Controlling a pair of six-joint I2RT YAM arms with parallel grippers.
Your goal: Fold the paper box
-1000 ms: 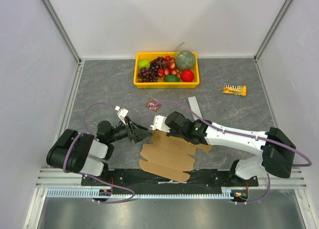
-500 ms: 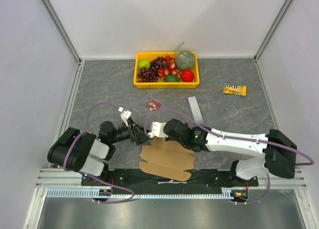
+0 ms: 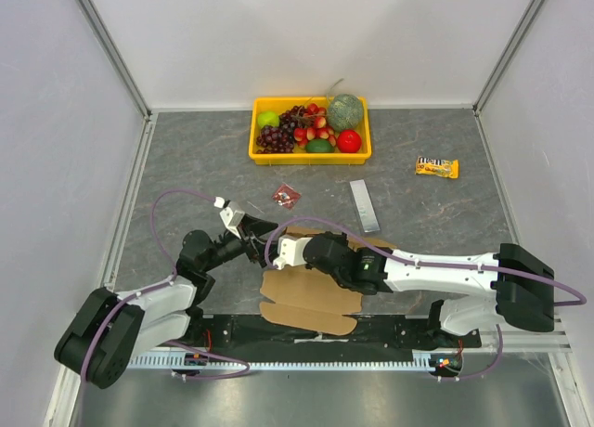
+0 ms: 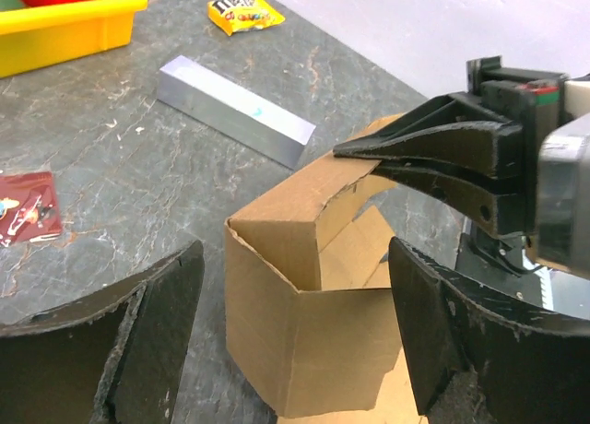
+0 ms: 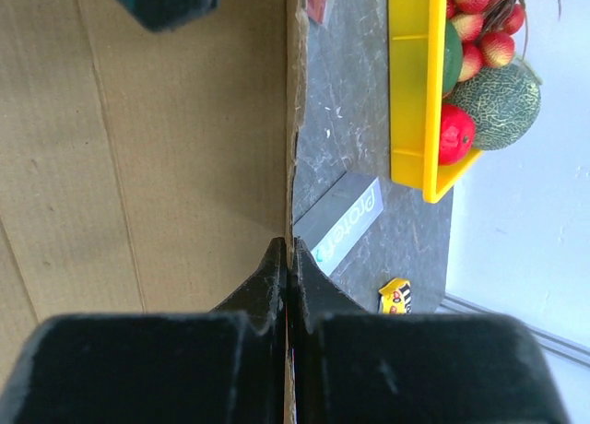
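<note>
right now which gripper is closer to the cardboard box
Right. The right gripper is shut on the paper box, pinching its raised flap. The left gripper is open just short of the box, a finger toward either side, not touching.

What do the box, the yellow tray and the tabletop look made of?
paper box: brown cardboard, matte, with rough cut edges and fold creases showing.
yellow tray: likely plastic, going by the uniform colour and the smooth, slightly glossy moulded rim.
table: dark grey stone-look surface with pale veins. Whether it is real stone or a printed laminate cannot be told.
</note>
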